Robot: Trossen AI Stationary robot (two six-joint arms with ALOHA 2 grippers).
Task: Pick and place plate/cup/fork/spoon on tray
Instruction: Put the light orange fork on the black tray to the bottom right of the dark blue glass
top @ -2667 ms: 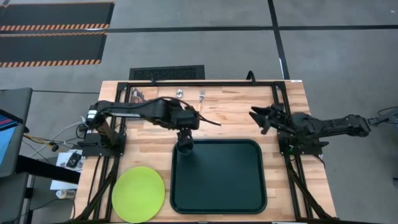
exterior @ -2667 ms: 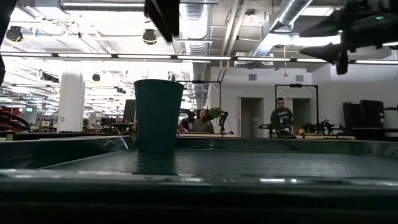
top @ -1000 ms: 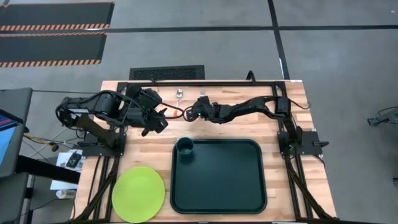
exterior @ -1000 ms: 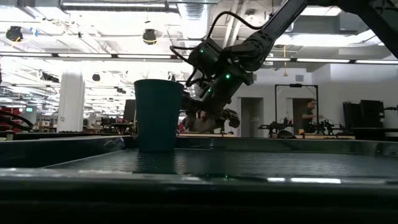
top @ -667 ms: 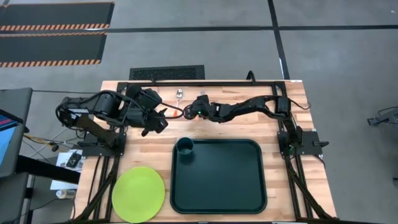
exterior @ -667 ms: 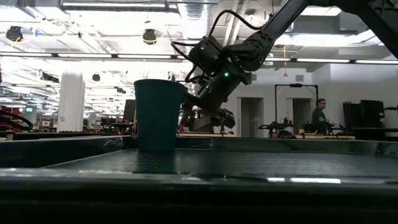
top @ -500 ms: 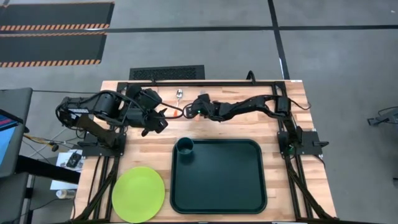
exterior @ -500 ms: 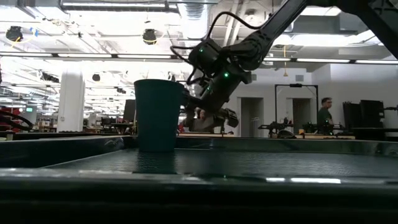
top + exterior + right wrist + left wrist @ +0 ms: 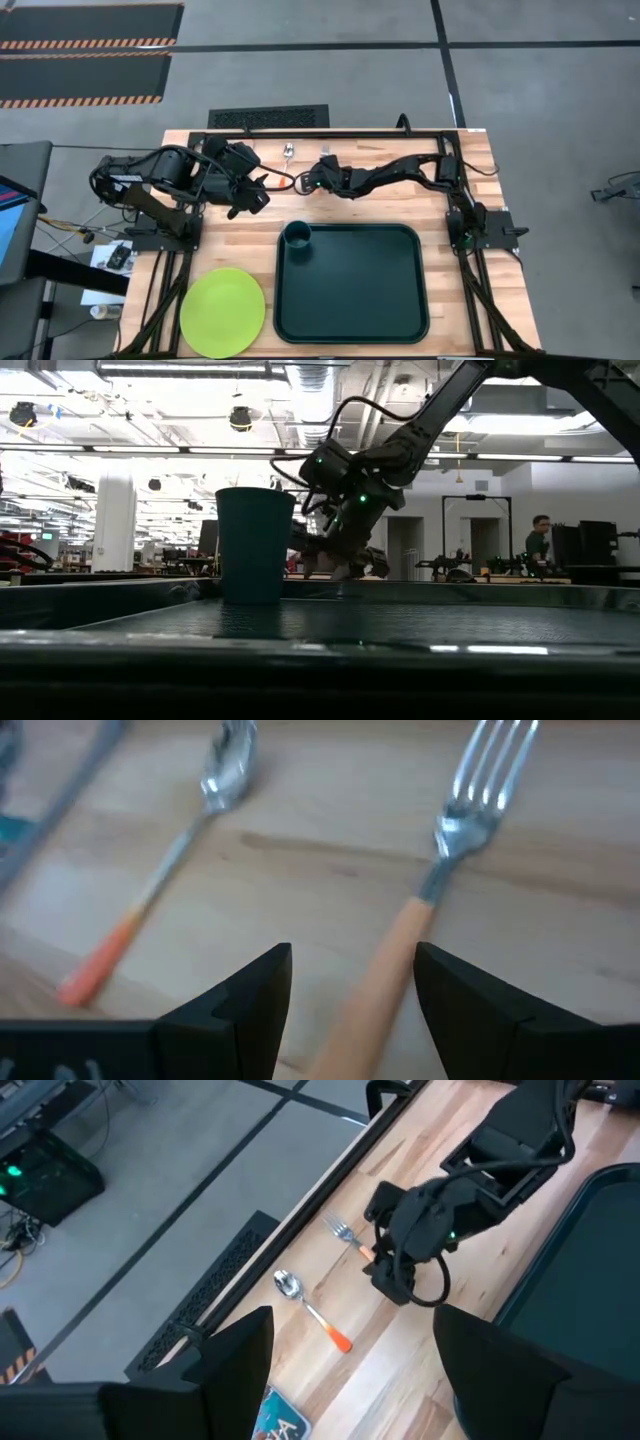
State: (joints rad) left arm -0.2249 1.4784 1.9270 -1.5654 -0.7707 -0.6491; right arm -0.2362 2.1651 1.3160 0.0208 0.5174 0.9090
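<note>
The fork point(image 9: 455, 830) lies flat on the wooden table near the far edge, its orange handle point(image 9: 385, 970) running back between the open fingers of my right gripper point(image 9: 350, 995), which stands low over it point(image 9: 320, 175). I cannot tell whether a finger touches the handle. The spoon point(image 9: 190, 830) lies flat beside the fork. The dark teal cup point(image 9: 296, 235) stands upright in the far left corner of the dark green tray point(image 9: 370, 295). The lime-green plate point(image 9: 222, 311) lies on the table, left of the tray. My left gripper point(image 9: 256, 192) is open and empty, left of the fork.
A black frame rail point(image 9: 330, 133) runs along the table's far edge just behind the fork and spoon. The left arm point(image 9: 180, 175) lies over the far left of the table. In the low view a person point(image 9: 540, 545) stands in the room behind the table.
My right gripper has gone down toward the table over the fork's handle, its fingers still open. The fork, spoon, cup and plate lie as before.
</note>
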